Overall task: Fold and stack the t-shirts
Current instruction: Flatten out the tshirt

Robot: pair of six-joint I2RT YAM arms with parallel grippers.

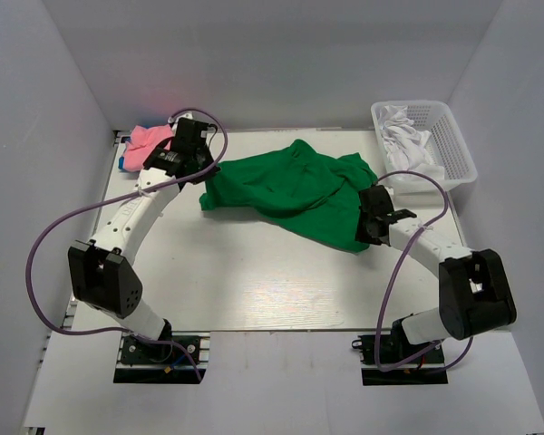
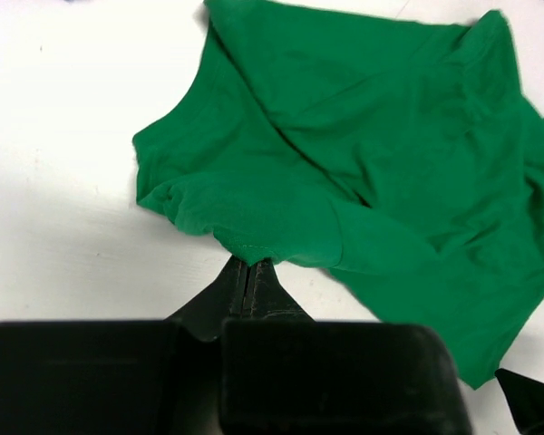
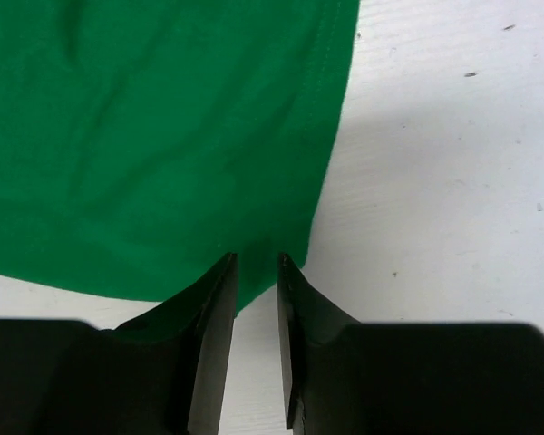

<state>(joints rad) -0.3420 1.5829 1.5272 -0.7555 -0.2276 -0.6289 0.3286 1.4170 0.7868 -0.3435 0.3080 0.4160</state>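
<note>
The green t-shirt (image 1: 290,186) lies crumpled and unfolded on the table (image 1: 254,281), stretched between the two sets of fingers. The left fingers (image 2: 238,288) are pressed together with no gap between them, and their tips pinch a rolled edge of the green cloth. From that pinched edge the shirt spreads away ahead of the fingers and off to their right in broad, loose folds. To the left of these fingers there is only bare white table.

The right fingers (image 3: 213,317) stand at the shirt's opposite end with a narrow gap between them. A stitched hem corner of the shirt shows in that gap, just ahead of the tips. Whether the tips touch the cloth cannot be told. The green cloth fills the space ahead of these fingers and to their left, and its hem runs away from them. Bare table lies to their right.

Just behind the left fingers, on the side away from the green shirt, a pink t-shirt (image 1: 150,138) sits bunched at the table's corner, with a bit of blue cloth (image 1: 124,165) beside it. Beyond the right fingers, past the green shirt's far edge, a white mesh basket (image 1: 453,136) holds crumpled white cloth (image 1: 403,136).
</note>
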